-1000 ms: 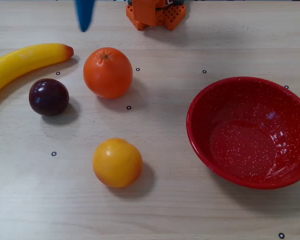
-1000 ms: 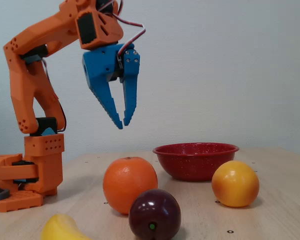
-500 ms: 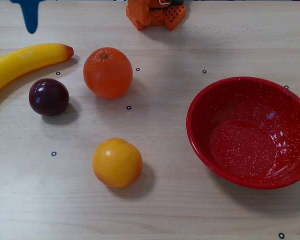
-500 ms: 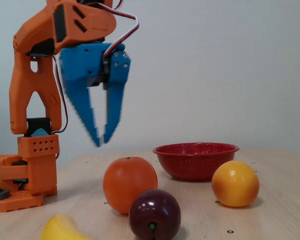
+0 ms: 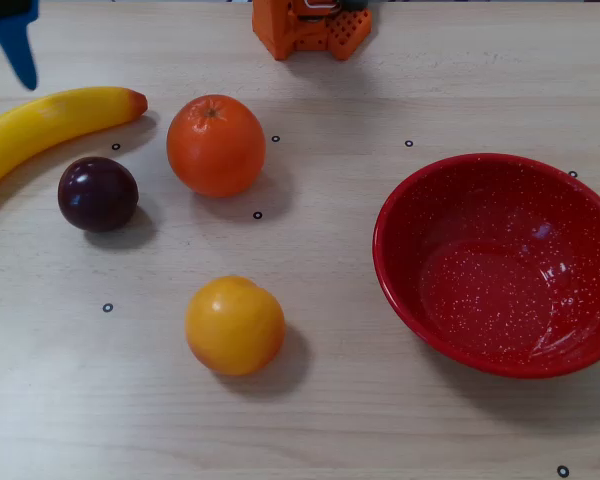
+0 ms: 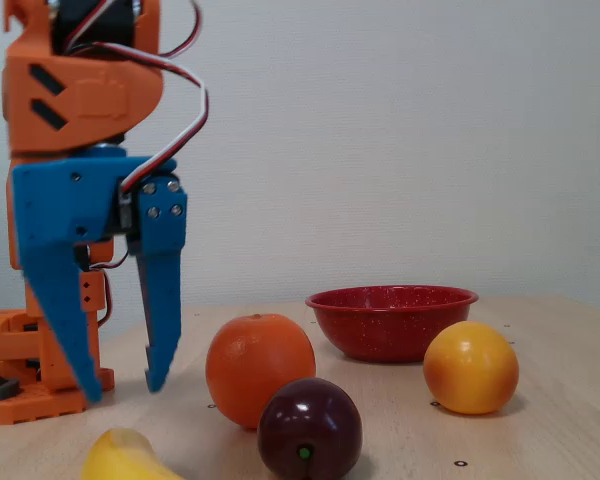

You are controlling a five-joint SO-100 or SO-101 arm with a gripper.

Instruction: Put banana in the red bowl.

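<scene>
The approach is in hand: the gripper (image 6: 120,385) hangs empty, jaws apart, above the banana (image 5: 50,125), which lies at the table's left edge, well apart from the red bowl (image 5: 500,262). Next it should drop and close across the banana.

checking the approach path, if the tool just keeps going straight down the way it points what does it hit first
Probably the banana or the table just beside it. The open tool points down near its upper edge in the overhead view, but depth is unclear.

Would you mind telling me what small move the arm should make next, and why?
Probably lower the open gripper onto the banana. The fingers hang apart above the table with nothing between them, the banana lies untouched at the left of the overhead view, and the red bowl is empty.
</scene>
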